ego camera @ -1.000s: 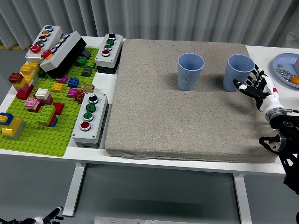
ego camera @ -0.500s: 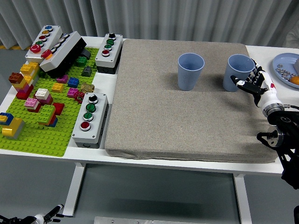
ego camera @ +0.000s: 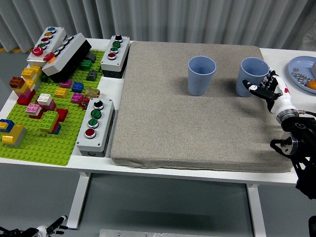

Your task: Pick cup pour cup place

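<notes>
Two light blue cups stand upright on the grey mat (ego camera: 192,128): one cup (ego camera: 201,75) at the back middle, the other cup (ego camera: 252,76) to its right. My right hand (ego camera: 268,87) sits just right of the right cup, fingers spread toward its side, touching or nearly touching the wall. It grips nothing. What the cups hold is hidden from this angle. My left hand is partly in sight at the bottom left.
A blue plate (ego camera: 303,72) with small items lies at the far right edge. Left of the mat stand button boxes (ego camera: 96,124) (ego camera: 115,55) and a green baseplate (ego camera: 44,123) with several toy bricks. The table's near edge runs below the mat.
My right hand has barely moved beside the right cup. Both cups stay where they were.
</notes>
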`<move>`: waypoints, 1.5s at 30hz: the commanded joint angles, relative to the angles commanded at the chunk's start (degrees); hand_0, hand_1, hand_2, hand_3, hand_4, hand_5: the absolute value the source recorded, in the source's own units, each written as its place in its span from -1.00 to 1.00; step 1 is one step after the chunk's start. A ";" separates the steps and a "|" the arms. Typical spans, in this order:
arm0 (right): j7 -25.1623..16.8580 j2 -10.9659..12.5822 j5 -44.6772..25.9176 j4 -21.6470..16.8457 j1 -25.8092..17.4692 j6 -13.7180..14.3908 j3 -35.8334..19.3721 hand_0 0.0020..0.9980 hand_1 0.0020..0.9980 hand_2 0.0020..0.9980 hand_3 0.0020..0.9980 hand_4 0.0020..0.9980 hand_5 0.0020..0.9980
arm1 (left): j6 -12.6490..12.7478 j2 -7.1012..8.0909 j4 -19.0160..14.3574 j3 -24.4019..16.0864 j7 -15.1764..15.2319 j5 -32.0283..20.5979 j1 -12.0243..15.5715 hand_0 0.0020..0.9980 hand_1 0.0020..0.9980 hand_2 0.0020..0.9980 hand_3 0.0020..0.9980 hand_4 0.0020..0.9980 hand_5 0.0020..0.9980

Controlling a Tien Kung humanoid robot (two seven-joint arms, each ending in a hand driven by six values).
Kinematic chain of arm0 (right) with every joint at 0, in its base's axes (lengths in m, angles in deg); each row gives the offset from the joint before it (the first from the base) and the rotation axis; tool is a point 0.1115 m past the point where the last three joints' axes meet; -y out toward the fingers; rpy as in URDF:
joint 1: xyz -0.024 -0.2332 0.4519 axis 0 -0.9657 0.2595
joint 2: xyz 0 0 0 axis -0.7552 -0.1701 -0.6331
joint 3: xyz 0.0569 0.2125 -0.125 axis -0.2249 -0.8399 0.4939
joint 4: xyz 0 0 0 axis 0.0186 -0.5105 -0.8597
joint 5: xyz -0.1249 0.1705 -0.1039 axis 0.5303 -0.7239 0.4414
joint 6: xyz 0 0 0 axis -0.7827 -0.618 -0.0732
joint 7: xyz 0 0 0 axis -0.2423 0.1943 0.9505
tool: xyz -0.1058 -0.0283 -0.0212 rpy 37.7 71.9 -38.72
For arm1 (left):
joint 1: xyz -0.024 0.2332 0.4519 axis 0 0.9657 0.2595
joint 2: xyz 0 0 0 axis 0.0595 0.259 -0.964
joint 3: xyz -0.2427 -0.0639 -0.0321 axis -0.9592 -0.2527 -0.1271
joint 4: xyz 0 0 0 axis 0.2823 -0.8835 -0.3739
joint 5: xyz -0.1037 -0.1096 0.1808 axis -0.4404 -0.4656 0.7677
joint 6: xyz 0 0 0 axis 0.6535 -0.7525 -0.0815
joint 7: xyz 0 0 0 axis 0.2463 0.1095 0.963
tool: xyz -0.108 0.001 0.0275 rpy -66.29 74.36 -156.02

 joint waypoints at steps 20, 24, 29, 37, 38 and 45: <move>-0.27 -0.56 -0.70 1.37 1.50 -0.54 1.25 0.97 0.86 1.00 0.92 0.63 -0.60 | 0.00 -0.07 0.00 0.15 -0.12 0.40 -0.11 0.68 0.67 0.81 0.59 0.23 1.00; -0.32 -0.66 -0.72 1.62 2.12 -0.63 1.36 0.97 0.86 1.00 0.92 0.63 -0.60 | -0.01 -0.06 0.00 0.25 -0.13 0.37 -0.19 0.68 0.67 0.81 0.59 0.23 1.00; -0.30 -0.73 -0.72 1.91 2.60 -0.68 1.10 0.97 0.86 1.00 0.92 0.63 -0.60 | -0.04 -0.01 0.00 0.34 -0.13 0.31 -0.41 0.69 0.67 0.81 0.59 0.23 1.00; -0.31 -0.85 -0.78 2.11 2.70 -0.58 0.85 0.96 0.86 1.00 0.92 0.62 -0.60 | -0.05 0.00 0.00 0.39 -0.13 0.18 -0.63 0.68 0.67 0.81 0.59 0.23 1.00; -0.31 -0.87 -0.85 2.14 2.64 -0.56 0.90 0.96 0.86 1.00 0.92 0.62 -0.60 | -0.05 0.00 0.00 0.38 -0.13 0.21 -0.61 0.68 0.67 0.81 0.59 0.23 1.00; -0.34 -0.98 -1.08 2.44 2.40 -0.62 0.81 0.95 0.86 1.00 0.91 0.62 -0.60 | -0.07 0.01 0.00 0.39 -0.14 0.22 -0.65 0.69 0.67 0.81 0.59 0.23 1.00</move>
